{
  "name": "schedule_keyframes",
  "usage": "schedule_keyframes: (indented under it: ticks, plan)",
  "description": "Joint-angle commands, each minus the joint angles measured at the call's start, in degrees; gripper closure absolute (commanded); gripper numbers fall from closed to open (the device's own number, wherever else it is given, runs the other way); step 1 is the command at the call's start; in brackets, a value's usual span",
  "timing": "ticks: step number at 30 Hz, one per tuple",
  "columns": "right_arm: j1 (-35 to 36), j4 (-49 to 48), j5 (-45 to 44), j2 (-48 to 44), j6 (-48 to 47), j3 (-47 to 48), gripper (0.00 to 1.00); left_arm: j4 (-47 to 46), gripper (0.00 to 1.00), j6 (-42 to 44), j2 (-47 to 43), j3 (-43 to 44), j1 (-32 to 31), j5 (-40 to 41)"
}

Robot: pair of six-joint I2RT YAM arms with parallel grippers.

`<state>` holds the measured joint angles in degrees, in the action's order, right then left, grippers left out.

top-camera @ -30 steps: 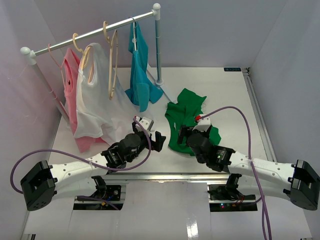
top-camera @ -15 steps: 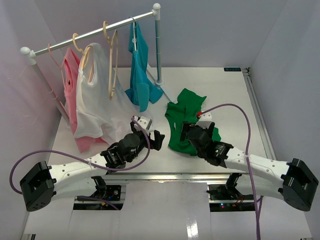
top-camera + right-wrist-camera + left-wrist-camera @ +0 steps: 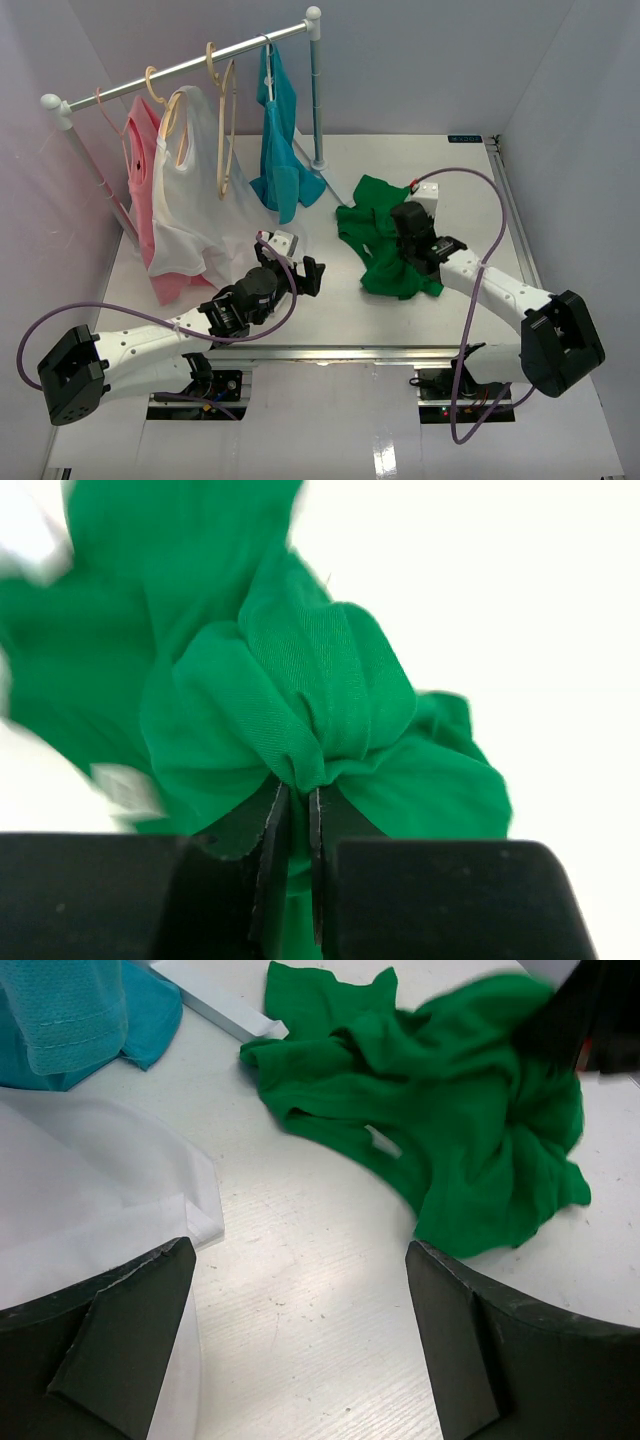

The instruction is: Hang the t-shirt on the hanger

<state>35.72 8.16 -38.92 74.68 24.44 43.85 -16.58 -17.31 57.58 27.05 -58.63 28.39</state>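
The bright green t-shirt (image 3: 380, 262) lies crumpled on the white table, right of centre. My right gripper (image 3: 408, 238) is down on its right side, shut on a bunched fold of the t-shirt (image 3: 300, 670), which bulges out above the jaws (image 3: 298, 815). My left gripper (image 3: 300, 264) hovers open to the left of the shirt, nothing between its fingers (image 3: 120, 1345); the t-shirt (image 3: 440, 1110) lies ahead of it. The pale beige hanger (image 3: 225, 130) hangs bare on the rail at the back left.
A clothes rail (image 3: 190, 65) on two posts crosses the back left. On it hang a pink shirt (image 3: 140, 170), a white shirt (image 3: 195, 210) and a teal shirt (image 3: 280, 140). The white shirt's hem (image 3: 90, 1200) reaches the table beside my left gripper.
My right arm swung from the shirt's near edge to its right side and its jaws shut on the cloth, bunching and shifting it. The left gripper barely moved.
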Motion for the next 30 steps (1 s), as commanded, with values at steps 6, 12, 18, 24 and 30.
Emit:
schedule_keyframes:
  ticks: [6,12,18,24,30]
  plan:
    - [-10.88,-3.99,4.29,7.93,-19.74,21.41,0.74,-0.72,0.03,-0.71,0.48,0.7,-0.08,0.57]
    - [-9.81,4.54,3.85,6.88,-11.27,18.6,0.28,0.13,0.04,-0.57,2.93,1.8,-0.08,0.98]
    - [-5.2,-0.3,0.83,-3.76,-7.58,5.93,0.36,0.08,0.04,-0.45,2.95,1.87,-0.08,-0.02]
    - [-2.32,-9.99,6.38,-0.22,-4.07,-1.06,0.43,0.67,0.05,-0.62,1.84,1.96,-0.08,-0.17]
    - [-2.32,-10.2,4.56,11.05,-0.7,3.76,0.43,0.16,0.05,-0.71,-0.48,1.08,-0.08,-0.49]
